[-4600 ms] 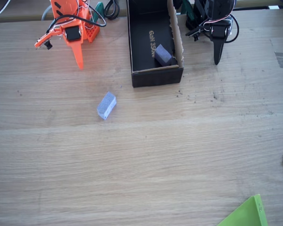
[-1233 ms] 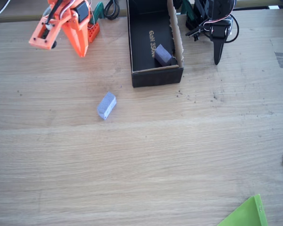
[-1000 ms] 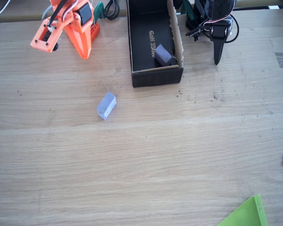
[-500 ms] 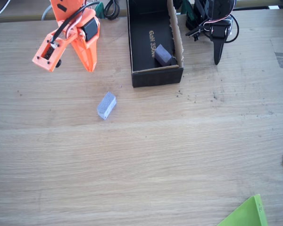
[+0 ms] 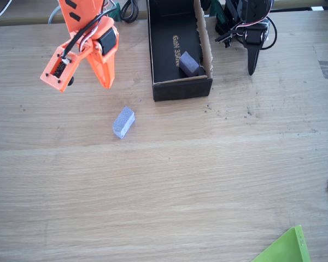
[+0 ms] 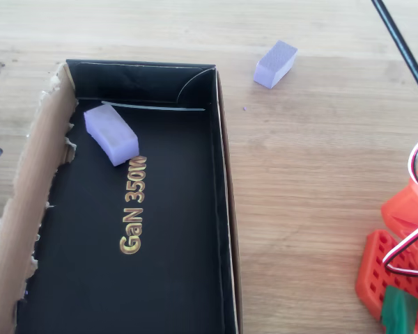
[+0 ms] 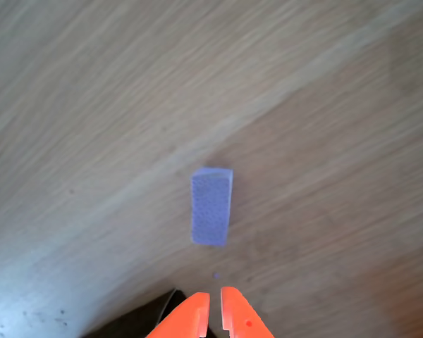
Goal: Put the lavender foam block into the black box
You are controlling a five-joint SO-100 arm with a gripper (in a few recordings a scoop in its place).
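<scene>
Pale wood-grain planks made up the table [image 5: 169,185], where the small lavender foam block [image 5: 123,121] with its speckled matte faces lay flat on the bare wood, out in the open. It sat near the front left corner of the rectangular black cardboard box [image 5: 181,90] in the fixed view, apart from it. Inside that box, a darker violet foam block [image 6: 111,133] rested on the black floor just beside the gold lettering [image 6: 133,204]. The orange two-finger gripper [image 5: 106,82] hung above the table, up and to the left of the lavender block. In the wrist view its tips [image 7: 211,313] stood almost together with only a thin gap, holding nothing, the block [image 7: 211,205] just ahead.
</scene>
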